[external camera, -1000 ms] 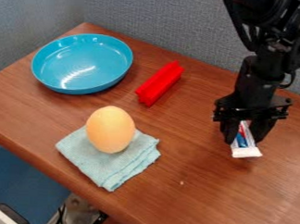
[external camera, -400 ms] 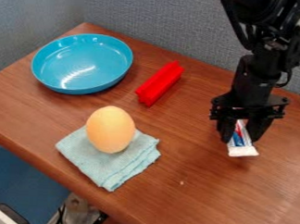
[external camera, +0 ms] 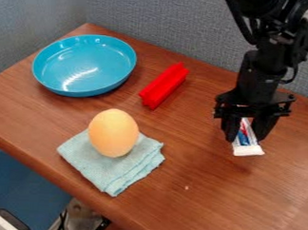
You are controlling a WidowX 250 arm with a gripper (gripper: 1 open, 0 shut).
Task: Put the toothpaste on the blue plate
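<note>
Robot arm point(external camera: 262, 68), at one to three o'clock in the view: black throughout, with a bulky rounded upper section, angular jointed segments below, a thin dark cable looping alongside, and a broad, blocky black gripper point(external camera: 249, 120).

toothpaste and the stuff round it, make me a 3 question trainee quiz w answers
1. True or false: the toothpaste is already on the blue plate.
2. Which thing lies between the blue plate and the claw?
a) the red block
b) the egg
c) the teal cloth
3. Fill in: the egg rests on the folded ____.

Key:
1. False; the claw has it, away from the plate.
2. a
3. teal cloth
</note>
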